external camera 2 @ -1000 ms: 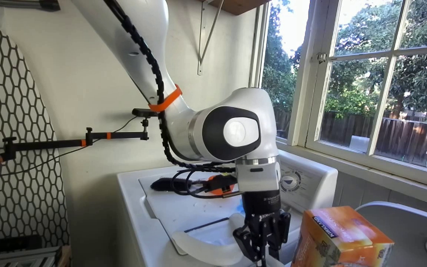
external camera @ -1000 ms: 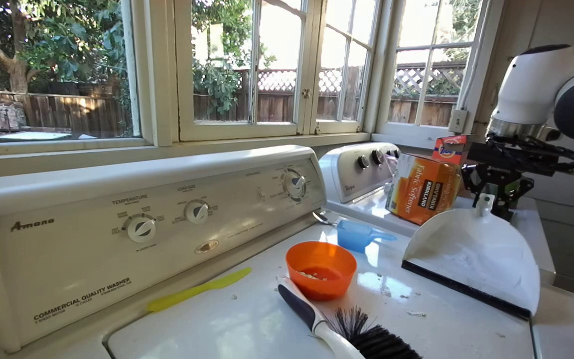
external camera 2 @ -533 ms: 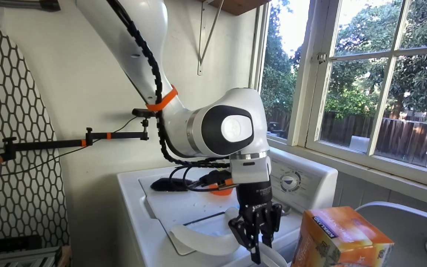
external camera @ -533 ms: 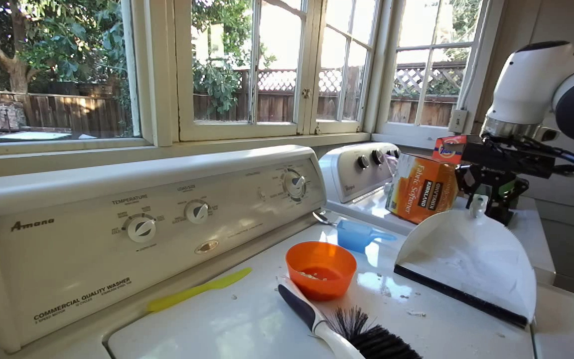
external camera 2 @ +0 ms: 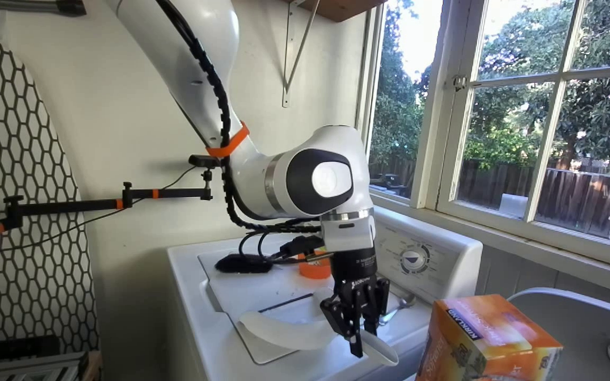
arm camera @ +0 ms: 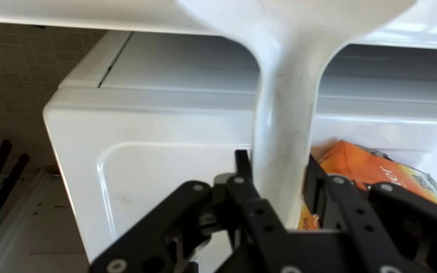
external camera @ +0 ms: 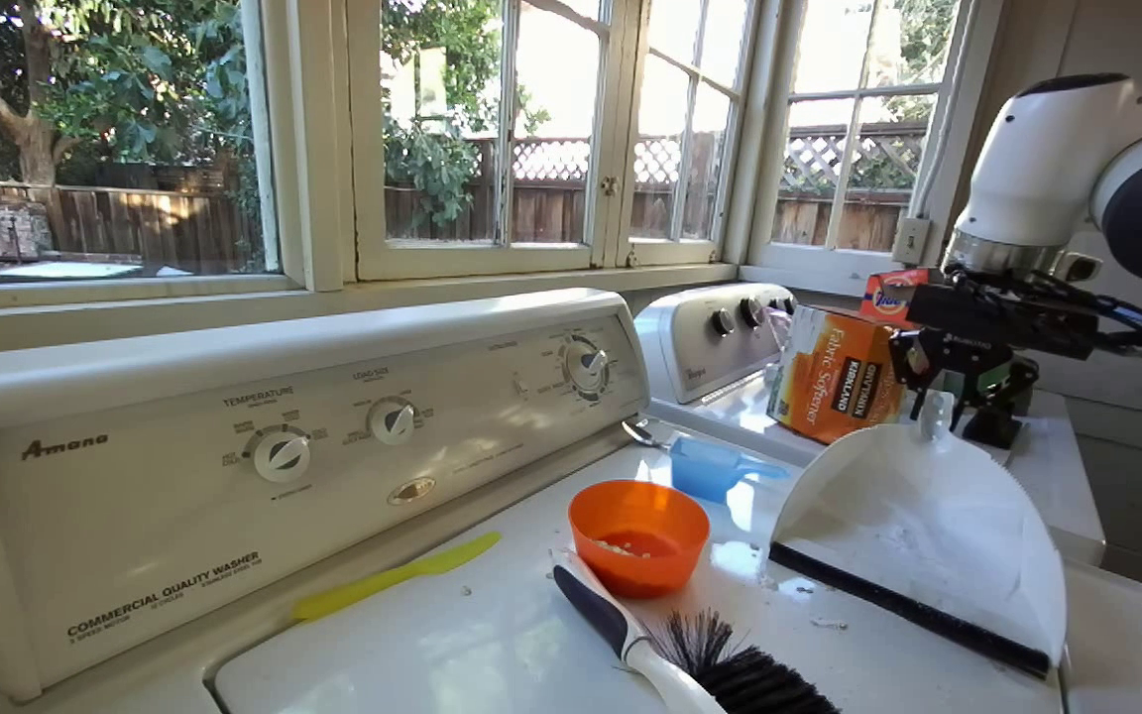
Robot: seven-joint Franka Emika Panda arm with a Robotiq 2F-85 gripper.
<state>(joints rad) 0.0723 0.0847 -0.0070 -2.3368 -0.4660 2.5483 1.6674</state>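
Grasping the handle of the white dustpan in the gripper, with the fingers clenched on both sides of it. Placed at the washer lid, near the edge facing the second white machine, with the black lip slanted across the lid (impossible to tell whether touching or just above). Crosses, in the wrist view, from the washer's edge to over the second machine, spanning the gap between the two. Points the handle's end toward the Kirkland fabric softener box, leaving only a narrow space in an exterior view. Comes near the blue measuring cup at the pan's curved rim. Faces, past the lip, a stretch of lid strewn with pale bits, bounded by the orange bowl and the hand brush, both near the lip yet apart from it. Well apart from the lime-green knife-shaped utensil, over by the control panel.
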